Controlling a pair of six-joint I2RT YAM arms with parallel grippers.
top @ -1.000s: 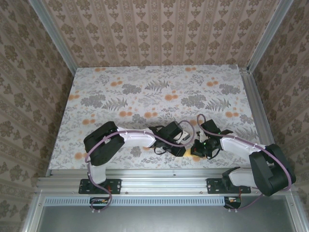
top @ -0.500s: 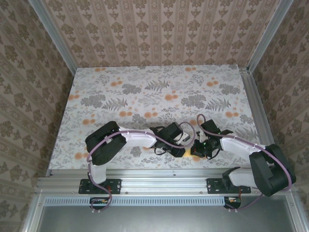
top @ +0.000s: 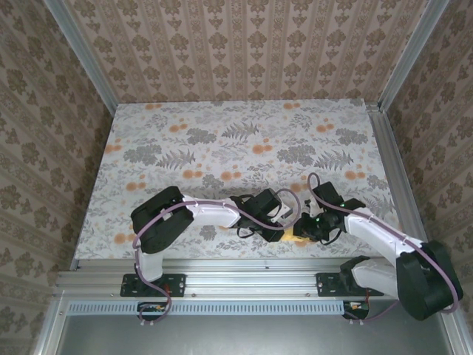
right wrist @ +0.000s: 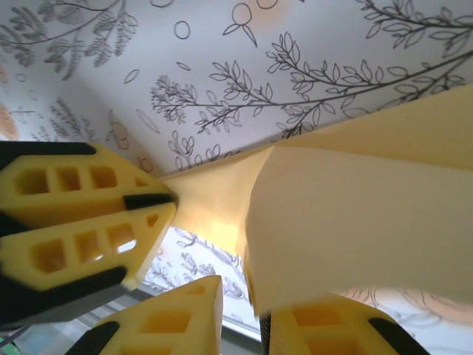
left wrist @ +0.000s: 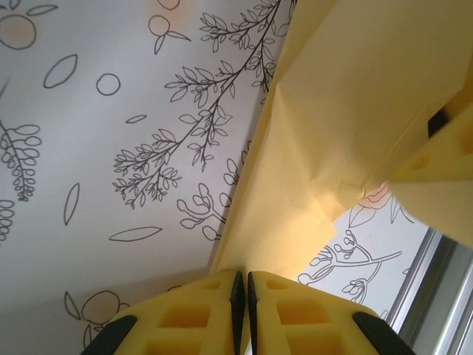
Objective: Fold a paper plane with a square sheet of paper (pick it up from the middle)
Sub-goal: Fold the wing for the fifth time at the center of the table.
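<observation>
1. Nearest, the left gripper (left wrist: 240,285) is slightly open: its two pads hold a folded edge of the square sheet of paper (left wrist: 347,111), with a small gap between them.
2. The right gripper (right wrist: 245,307) was pressed shut a second ago and its jaws have just parted. A clear gap now stands between its pads, and the paper's edge hangs in that gap (whether it brushes one pad I cannot tell).
3. The sheet already has layers and creases. It lies stretched between the two grippers, low over the near edge of the flowered tablecloth (top: 244,140).
4. Seen from above, the right arm's elbow has swung outward and toward the bases. The left arm has hardly shifted.
5. I judge that the right side has finished pressing a crease and let go, leaving the left alone in charge of the paper. The plane is far from done. The next fold probably needs a fresh grip from the right, and a sheet on one pinch may sag or swivel meanwhile.
</observation>
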